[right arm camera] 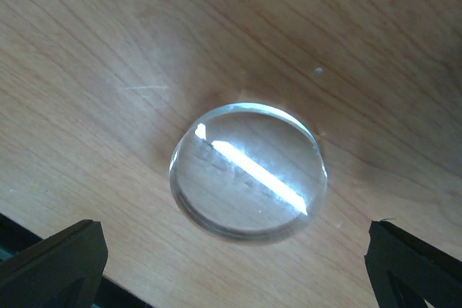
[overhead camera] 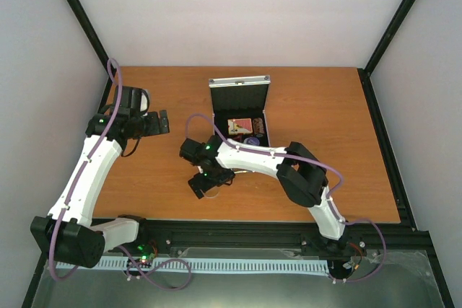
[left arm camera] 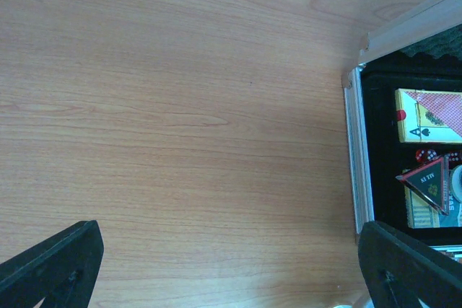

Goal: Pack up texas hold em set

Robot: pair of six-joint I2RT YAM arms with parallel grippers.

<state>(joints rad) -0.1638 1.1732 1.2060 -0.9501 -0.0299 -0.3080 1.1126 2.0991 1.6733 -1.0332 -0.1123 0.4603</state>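
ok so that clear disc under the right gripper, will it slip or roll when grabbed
Probably slippery: the clear disc looks glossy and smooth, with a bright glare streak. Lying flat on the table, it should slide rather than roll if pushed. Its low rounded edge may give the open right gripper little to pinch.
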